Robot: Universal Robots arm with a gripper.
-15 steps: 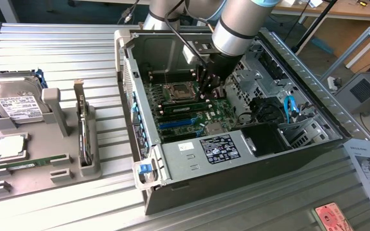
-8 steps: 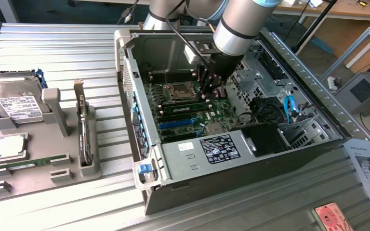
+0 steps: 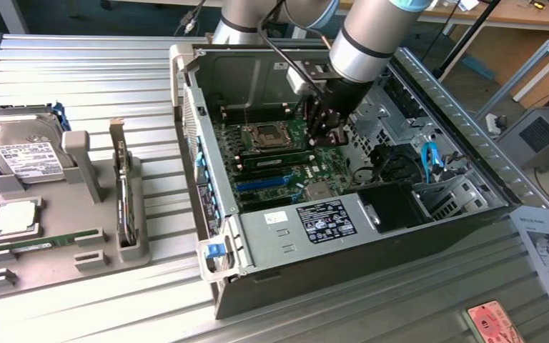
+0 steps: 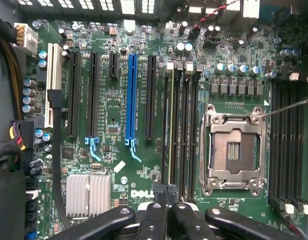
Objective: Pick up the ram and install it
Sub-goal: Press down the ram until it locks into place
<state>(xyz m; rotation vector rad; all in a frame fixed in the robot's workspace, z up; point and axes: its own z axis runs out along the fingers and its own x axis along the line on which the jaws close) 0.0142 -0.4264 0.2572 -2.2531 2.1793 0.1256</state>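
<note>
closed gripper (image 4: pixel 167 194) hides ram (image 4: pixel 170 130) end; contact unclear

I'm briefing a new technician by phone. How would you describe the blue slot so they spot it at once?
Inside the open computer case, find the green motherboard. Among its long parallel expansion slots, the blue slot alone has a bright blue body; the neighbouring slots on both sides are black.

One hard drive (image 3: pixel 22 146), one computer case (image 3: pixel 284 236), one motherboard (image 4: pixel 111 105), one processor socket (image 4: pixel 233 150).
</note>
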